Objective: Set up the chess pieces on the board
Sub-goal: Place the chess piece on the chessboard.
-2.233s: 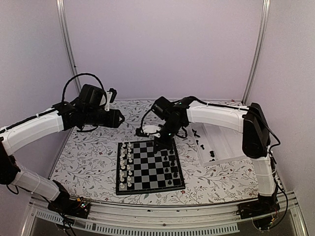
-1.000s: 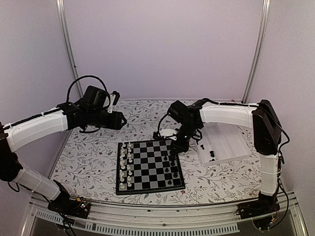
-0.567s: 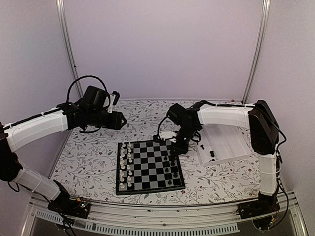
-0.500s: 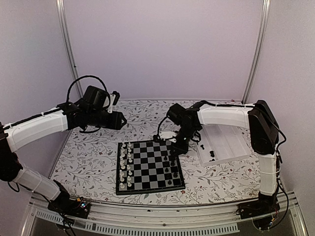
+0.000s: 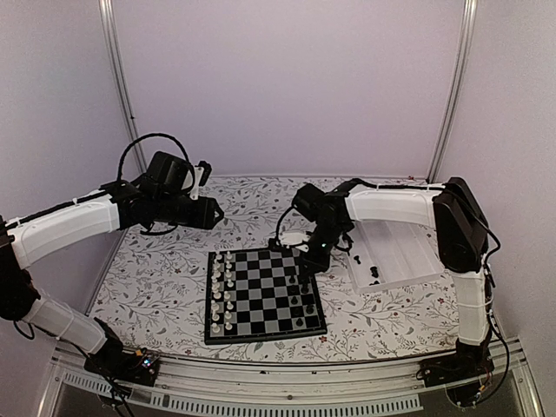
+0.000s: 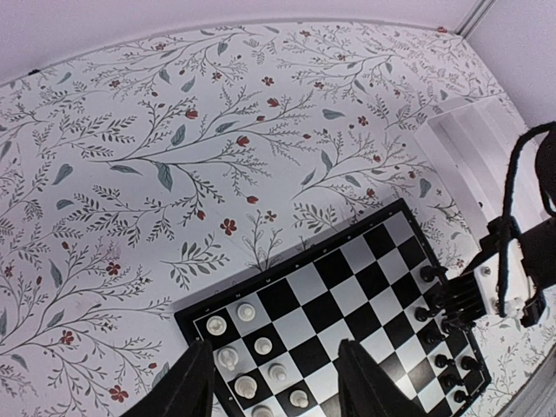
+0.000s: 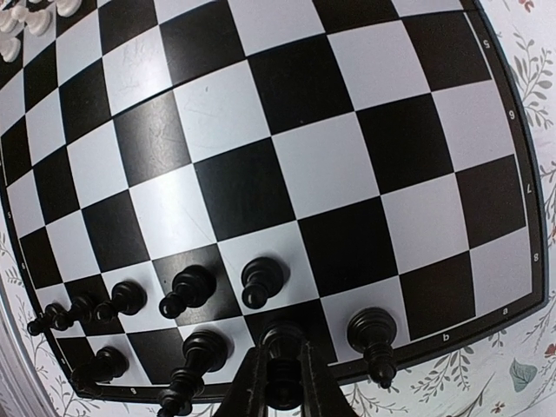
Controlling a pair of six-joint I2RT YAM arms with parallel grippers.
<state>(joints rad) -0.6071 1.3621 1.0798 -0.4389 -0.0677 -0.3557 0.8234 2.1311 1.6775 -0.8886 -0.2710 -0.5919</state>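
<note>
Black-fingered, the right gripper (image 7: 280, 365) reached low over the board's (image 7: 287, 174) far right corner, pinched tight on one black chessman (image 7: 282, 337). The left gripper (image 6: 274, 347) hovered high, jaws apart, empty. Other black chess pieces (image 7: 187, 291) lined that edge; white chessmen (image 5: 221, 291) stood opposite.

Overhead view: the right claw (image 5: 310, 263) hangs over the far right corner of the board (image 5: 261, 300), and its own wrist hides its fingertips. The chess pieces (image 5: 302, 302) along the board's right side are too small to tell apart, as are the dark specks in the white tray (image 5: 404, 248) right of the board.

Left wrist view: the left claw (image 6: 276, 365) shows only as two blurred dark fingers, cut off by the bottom edge along with the board's near part.

Right wrist view: pinched fingers (image 7: 250, 391) are around the upper body of one black piece (image 7: 282, 334) on the board's edge row. White pieces (image 7: 26, 16) are cropped at the board's top left corner.
</note>
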